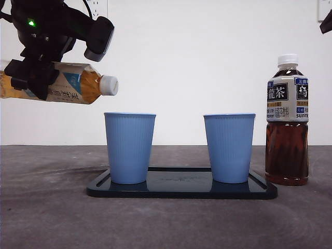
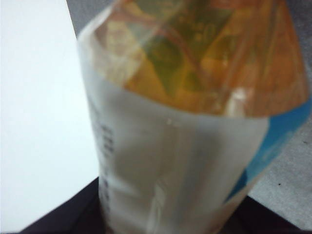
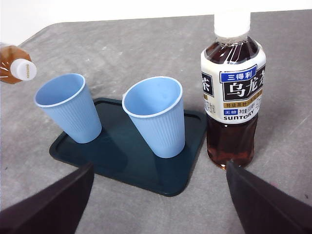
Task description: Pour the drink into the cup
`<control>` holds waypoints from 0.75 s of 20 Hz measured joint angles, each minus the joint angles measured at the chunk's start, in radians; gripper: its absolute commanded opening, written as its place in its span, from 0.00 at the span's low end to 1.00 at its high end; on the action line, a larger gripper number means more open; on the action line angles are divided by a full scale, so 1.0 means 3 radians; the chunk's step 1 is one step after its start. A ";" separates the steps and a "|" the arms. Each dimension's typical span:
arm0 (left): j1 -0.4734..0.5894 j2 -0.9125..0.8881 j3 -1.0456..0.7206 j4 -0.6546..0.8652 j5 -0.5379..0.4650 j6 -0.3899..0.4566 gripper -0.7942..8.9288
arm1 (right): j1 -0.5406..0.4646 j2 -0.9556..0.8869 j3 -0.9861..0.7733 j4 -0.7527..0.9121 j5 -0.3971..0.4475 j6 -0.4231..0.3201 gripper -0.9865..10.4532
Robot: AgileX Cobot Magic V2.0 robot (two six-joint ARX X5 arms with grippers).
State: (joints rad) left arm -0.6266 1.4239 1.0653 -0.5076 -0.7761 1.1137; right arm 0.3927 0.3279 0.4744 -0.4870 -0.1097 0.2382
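Note:
My left gripper (image 1: 36, 78) is shut on an amber tea bottle (image 1: 78, 83), held almost level high at the left. Its white cap (image 1: 109, 85) is on and points toward the left blue cup (image 1: 129, 148), just above and to the left of that cup's rim. The label of the bottle (image 2: 185, 122) fills the left wrist view. A second blue cup (image 1: 229, 148) stands to the right on the same dark tray (image 1: 181, 189). In the right wrist view my right gripper (image 3: 158, 204) is open and holds nothing, back from the tray (image 3: 131, 165).
A dark oolong tea bottle (image 1: 287, 124) with a white cap stands upright on the grey table, right of the tray. It is close to the right gripper's side (image 3: 233, 87). The right arm shows only as a black tip (image 1: 326, 23) at the top right corner.

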 measured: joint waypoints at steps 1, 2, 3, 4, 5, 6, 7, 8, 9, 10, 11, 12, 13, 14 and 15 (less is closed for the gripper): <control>0.0000 0.0000 0.0000 0.0004 0.0000 0.0000 0.26 | 0.0000 0.0000 0.0000 0.0000 0.0000 0.0000 0.46; 0.0000 0.0000 0.0000 0.0008 0.0000 0.0000 0.26 | 0.0000 0.0000 0.0000 0.0000 0.0000 -0.0001 0.46; 0.0000 0.0000 0.0000 0.0010 0.0000 -0.0004 0.26 | 0.0000 0.0000 0.0000 0.0000 0.0000 -0.0003 0.46; 0.0000 0.0000 0.0000 0.0013 0.0001 -0.0037 0.26 | 0.0000 0.0000 0.0000 0.0000 0.0000 -0.0006 0.46; 0.0000 0.0000 0.0000 0.0015 0.0003 -0.0114 0.26 | 0.0000 0.0000 0.0000 0.0000 0.0000 -0.0008 0.46; 0.0000 0.0000 0.0000 0.0020 0.0024 -0.0244 0.26 | 0.0000 0.0000 0.0000 0.0000 0.0000 -0.0008 0.46; 0.0000 -0.0010 0.0000 0.0023 0.0099 -0.0422 0.26 | 0.0000 0.0000 0.0000 0.0000 0.0000 -0.0008 0.46; 0.0000 -0.0042 0.0000 0.0015 0.0233 -0.0629 0.26 | 0.0000 0.0000 0.0000 -0.0001 0.0000 -0.0008 0.46; 0.0008 -0.0113 0.0000 0.0011 0.0416 -0.0904 0.26 | 0.0000 0.0000 0.0000 -0.0003 0.0000 -0.0008 0.46; 0.0034 -0.0203 0.0000 0.0010 0.0590 -0.1157 0.26 | 0.0000 0.0000 0.0000 -0.0006 0.0000 -0.0009 0.46; 0.0092 -0.0333 0.0000 0.0010 0.0811 -0.1475 0.26 | 0.0000 0.0000 0.0000 -0.0010 0.0000 -0.0009 0.46; 0.0161 -0.0460 0.0000 0.0010 0.1027 -0.1783 0.26 | 0.0000 0.0000 0.0000 -0.0011 0.0003 -0.0009 0.46; 0.0244 -0.0582 0.0000 0.0010 0.1244 -0.2073 0.26 | 0.0000 0.0000 0.0000 -0.0015 0.0006 -0.0009 0.46; 0.0336 -0.0687 0.0004 0.0009 0.1490 -0.2358 0.26 | 0.0000 0.0000 0.0000 -0.0024 0.0009 -0.0009 0.46; 0.0431 -0.0774 0.0006 0.0010 0.1738 -0.2617 0.26 | 0.0000 0.0000 0.0000 -0.0036 0.0011 -0.0009 0.46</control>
State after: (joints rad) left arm -0.4973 1.1915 1.0672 -0.5045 -0.2546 0.3286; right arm 0.3927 0.3279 0.4744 -0.4976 -0.1062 0.2356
